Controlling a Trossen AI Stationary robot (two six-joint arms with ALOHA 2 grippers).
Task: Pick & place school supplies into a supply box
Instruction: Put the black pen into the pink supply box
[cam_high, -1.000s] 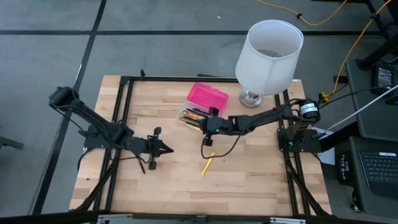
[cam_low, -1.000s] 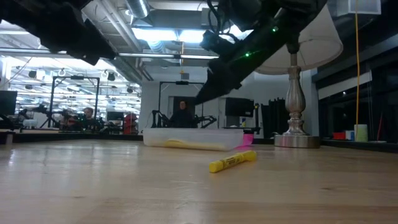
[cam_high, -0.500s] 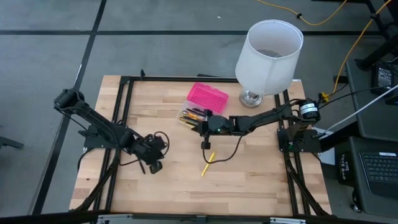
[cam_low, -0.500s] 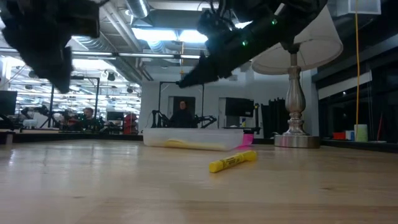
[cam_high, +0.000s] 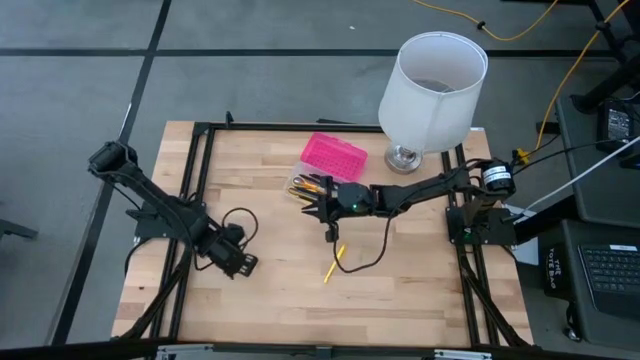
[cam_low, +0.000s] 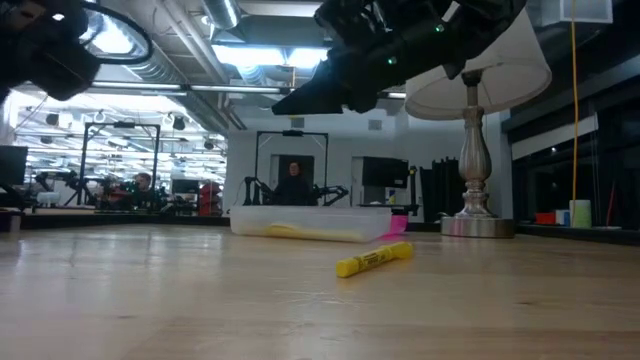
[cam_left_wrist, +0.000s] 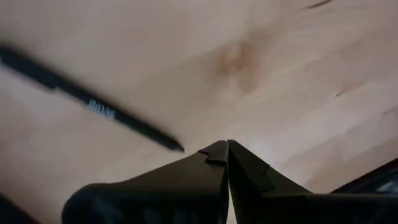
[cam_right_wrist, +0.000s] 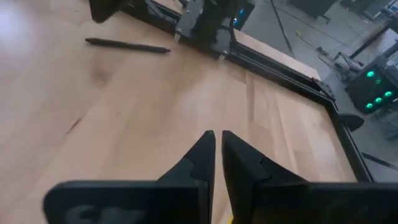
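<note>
The low view is showing a yellow marker (cam_low: 374, 259) lying alone on the bare table (cam_low: 200, 300), nearest the camera, with its long axis running from near-left to far-right. Beyond it the supply box (cam_low: 312, 222) is sitting with supplies already showing through its clear half. In the high view the same marker (cam_high: 334, 262) is lying just on the near side of the right tool (cam_high: 318, 207), which is hanging over the clear half of the box (cam_high: 327, 166); its fingers are standing almost together with only a thin gap, and nothing is showing between them in the right wrist view (cam_right_wrist: 215, 138). So the marker is lying directly nearward from that tool and close beneath its arm, making the right arm the nearer one for it. The left tool (cam_high: 236, 260) is sitting low at the near left of the table, fully closed and empty (cam_left_wrist: 227, 147), pointing just beside a black pen (cam_left_wrist: 87, 102) that is lying slantwise on the wood. That pen is plainly the left arm's.
</note>
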